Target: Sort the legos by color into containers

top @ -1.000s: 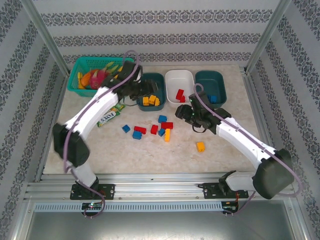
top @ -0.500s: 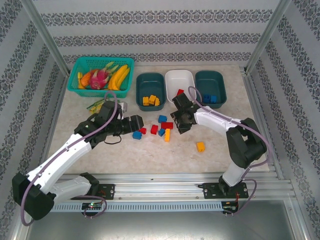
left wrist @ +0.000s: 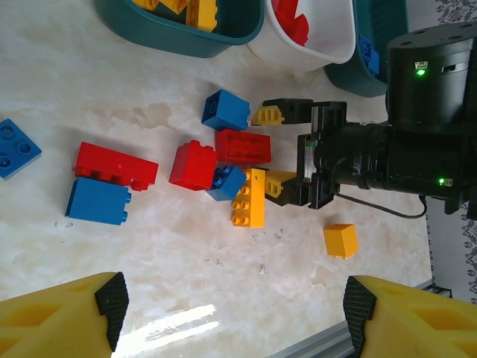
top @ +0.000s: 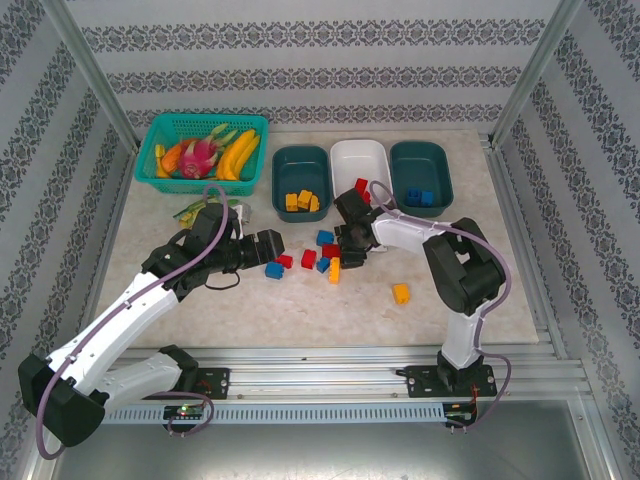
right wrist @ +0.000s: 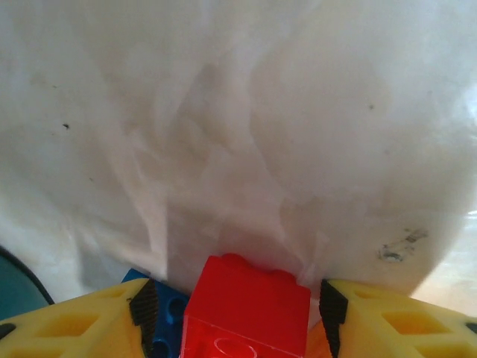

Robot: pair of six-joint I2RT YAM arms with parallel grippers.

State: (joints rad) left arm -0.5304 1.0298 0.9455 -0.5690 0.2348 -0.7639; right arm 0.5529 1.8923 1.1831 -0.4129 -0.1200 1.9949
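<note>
Two arms reach over our pale marbled counter (top: 470, 300), with striped wallpaper walls (top: 320, 40) around it. Our right hand (left wrist: 268, 149) has slid left, its fingers apart astride a red plastic brick (right wrist: 246, 306). Our left hand (top: 272, 243) is spread wide and holds nothing. Loose red, blue and yellow bricks (top: 300, 258) lie mid-counter. Beyond them, three plastic tubs (top: 358, 150) hold sorted bricks.

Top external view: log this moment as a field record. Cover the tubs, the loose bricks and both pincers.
left teal tub: yellow bricks
white tub: red lego
right teal tub: blue bricks
loose: mixed red, blue and yellow cluster in front of the tubs; one yellow-orange brick apart, nearer the arm bases
left pincer: open, empty, at the cluster's left edge
right pincer: open, fingers straddling a red brick, not closed on it
sorting: unfinished
</note>
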